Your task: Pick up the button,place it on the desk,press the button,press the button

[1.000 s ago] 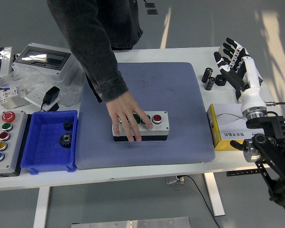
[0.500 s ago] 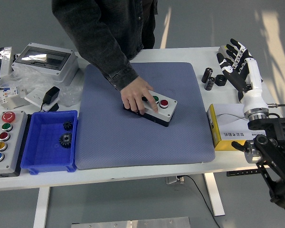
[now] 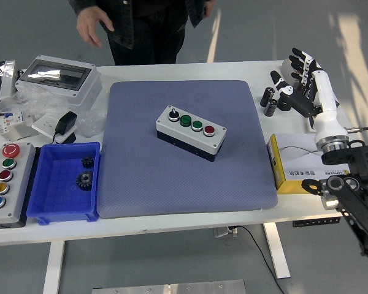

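**Blue pad, button box waiting, right hand not yet in**

Grey five-button panel point(image 3: 4, 176) at the far left edge, blue bin point(image 3: 64, 182) with two gears beside it. Clutter and a clear-lidded case point(image 3: 56, 76) behind.

Centre: blue-grey pad point(image 3: 190, 153), with the button box point(image 3: 191, 131) lying skewed on it, long axis running from upper left down to lower right. Four controls on top: a black knob, two green, one red at the right end. Nothing touching it.

Far side: a person point(image 3: 141, 24), hand point(image 3: 91, 27) clear of the table.

Right: yellow box point(image 3: 294, 165) just off the pad's edge; small black cylinders point(image 3: 269, 101) near the right hand point(image 3: 299, 79). Fingers spread, holding nothing, raised over the table's far right corner.

Likely step: first reach for the box. Needs a leftward sweep over the cylinders and yellow box, then a grip across the skewed body. Open pad all around the box; ample room on every side.
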Controlling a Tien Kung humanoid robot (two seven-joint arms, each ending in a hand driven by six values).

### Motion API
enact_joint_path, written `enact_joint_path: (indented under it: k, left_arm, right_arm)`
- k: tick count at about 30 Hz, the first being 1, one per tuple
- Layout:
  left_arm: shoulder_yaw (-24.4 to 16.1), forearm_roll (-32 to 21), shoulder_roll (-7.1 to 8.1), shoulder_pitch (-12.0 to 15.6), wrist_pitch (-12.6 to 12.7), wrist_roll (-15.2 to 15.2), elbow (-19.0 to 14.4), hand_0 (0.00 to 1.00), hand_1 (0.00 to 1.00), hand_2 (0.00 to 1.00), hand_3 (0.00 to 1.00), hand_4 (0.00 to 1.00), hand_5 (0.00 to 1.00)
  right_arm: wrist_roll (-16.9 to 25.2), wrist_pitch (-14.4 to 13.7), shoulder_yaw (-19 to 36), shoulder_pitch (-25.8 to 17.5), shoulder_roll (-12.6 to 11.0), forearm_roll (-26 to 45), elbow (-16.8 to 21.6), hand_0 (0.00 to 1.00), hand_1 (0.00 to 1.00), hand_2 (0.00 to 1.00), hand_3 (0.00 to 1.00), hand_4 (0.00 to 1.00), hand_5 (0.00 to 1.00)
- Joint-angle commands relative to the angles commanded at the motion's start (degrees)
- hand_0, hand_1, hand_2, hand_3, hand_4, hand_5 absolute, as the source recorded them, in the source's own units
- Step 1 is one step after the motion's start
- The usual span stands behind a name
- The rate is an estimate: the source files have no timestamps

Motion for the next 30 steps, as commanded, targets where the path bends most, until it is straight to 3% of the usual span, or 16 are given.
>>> enact_joint_path:
  k: [4,7,8,13,14,17,20,27,30]
  left_arm:
    - [0.01,-0.3,0.19,0.02,0.13,0.0,0.0,0.627,0.592,0.556,0.62,0.605,0.186]
    - [0.14,-0.55,0.28,0.05,0.16,-0.02,0.0,0.627,0.592,0.556,0.62,0.605,0.186]
    - [0.18,-0.59,0.27,0.06,0.15,-0.01,0.0,0.628,0.592,0.556,0.62,0.605,0.186]
    - [0.06,-0.4,0.18,0.15,0.12,0.11,0.0,0.628,0.592,0.556,0.62,0.605,0.186]
    - [0.02,-0.36,0.19,0.16,0.12,0.11,0.0,0.627,0.592,0.556,0.621,0.605,0.187]
    - [-0.23,-0.09,0.22,0.16,0.13,0.1,0.0,0.627,0.592,0.556,0.621,0.605,0.187]
    - [-0.39,0.12,0.16,0.08,0.11,0.05,0.0,0.627,0.592,0.556,0.621,0.606,0.187]
    - [-0.34,0.02,0.03,-0.01,0.03,0.0,0.0,0.628,0.592,0.556,0.622,0.606,0.186]
    - [-0.28,-0.14,0.12,0.01,0.05,0.01,0.0,0.628,0.592,0.556,0.622,0.606,0.186]
  right_arm:
    - [-8.64,6.52,-3.42,3.76,-4.19,-8.76,1.64,0.859,0.899,0.867,0.898,0.834,0.418]
    - [-14.22,11.82,-5.72,6.43,-5.83,-14.39,2.54,0.859,0.899,0.867,0.898,0.834,0.418]
    - [-15.68,13.27,-6.35,7.15,-5.98,-15.82,2.75,0.862,0.903,0.895,0.94,0.827,0.386]
    - [-22.24,19.98,-9.56,10.37,-4.28,-22.25,3.36,0.862,0.903,0.895,0.94,0.827,0.386]
    - [-22.71,20.43,-9.97,10.7,-3.8,-22.64,3.4,0.942,0.998,0.998,0.998,0.871,0.382]
    - [-23.4,20.33,-11.75,11.71,-1.32,-22.82,3.21,0.942,0.998,0.998,0.998,0.871,0.382]
    - [-22.84,18.41,-13.45,12.2,0.79,-21.79,2.34,0.945,0.985,0.987,0.998,0.85,0.37]
    - [-20.15,11.13,-17.23,13.07,3.93,-16.51,-1.2,0.923,0.961,0.959,0.987,0.847,0.375]
    - [-20.0,9.22,-18.52,13.88,4.52,-14.62,-2.68,0.923,0.961,0.959,0.987,0.847,0.375]
